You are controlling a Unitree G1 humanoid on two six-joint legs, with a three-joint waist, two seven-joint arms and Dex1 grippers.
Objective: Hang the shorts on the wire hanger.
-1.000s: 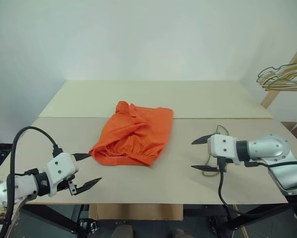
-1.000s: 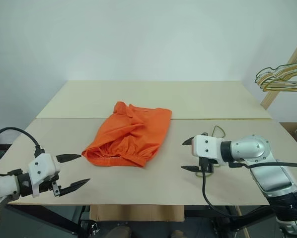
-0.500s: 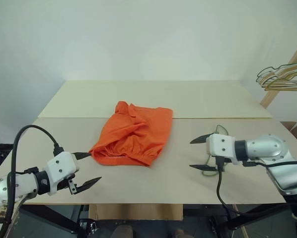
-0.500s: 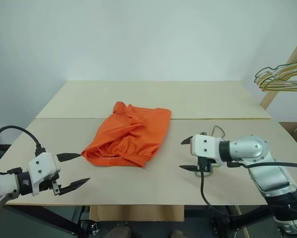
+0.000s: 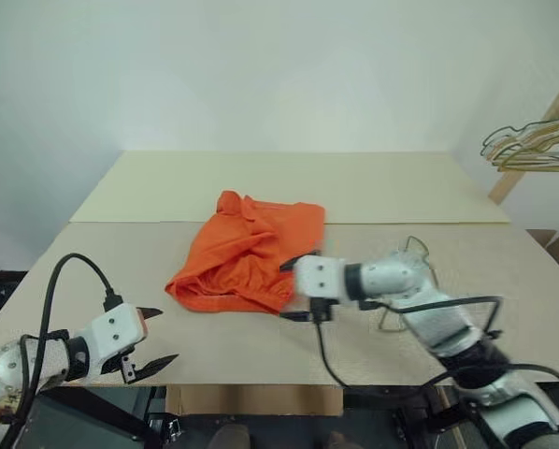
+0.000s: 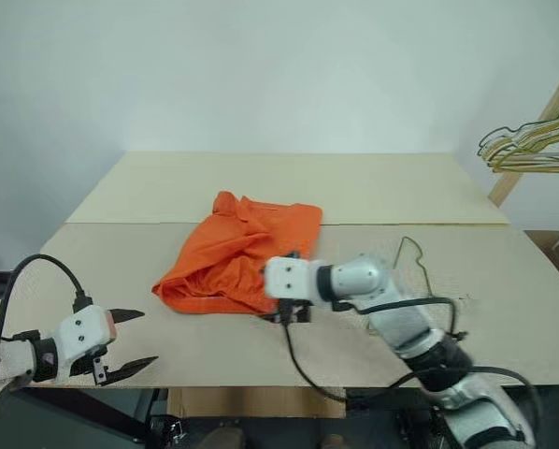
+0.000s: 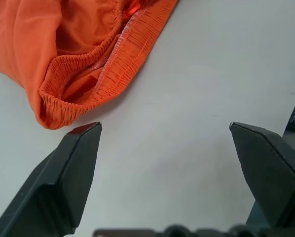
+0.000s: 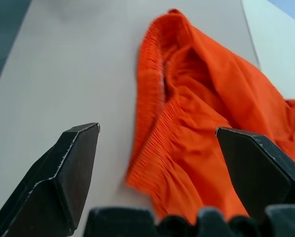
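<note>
**Right tool lines up on the waistband**

While the shorts point(image 5: 250, 255) lie crumpled on the table point(image 5: 373, 192), waistband toward the robot, the right tool point(image 5: 296, 289) sits just beside that gathered edge with its fingers spread wide and nothing in them, probably to take the elastic, the firmest part to lift. The left tool point(image 5: 154, 336), also gaping and empty, hangs near the shorts' other corner. The wire hanger point(image 6: 412, 254) lies flat, right of the shorts, untouched.

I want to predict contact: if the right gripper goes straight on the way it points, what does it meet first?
Most likely the gathered waistband of the orange shorts, lying directly ahead of the open right gripper; exact depth is unclear.
</note>
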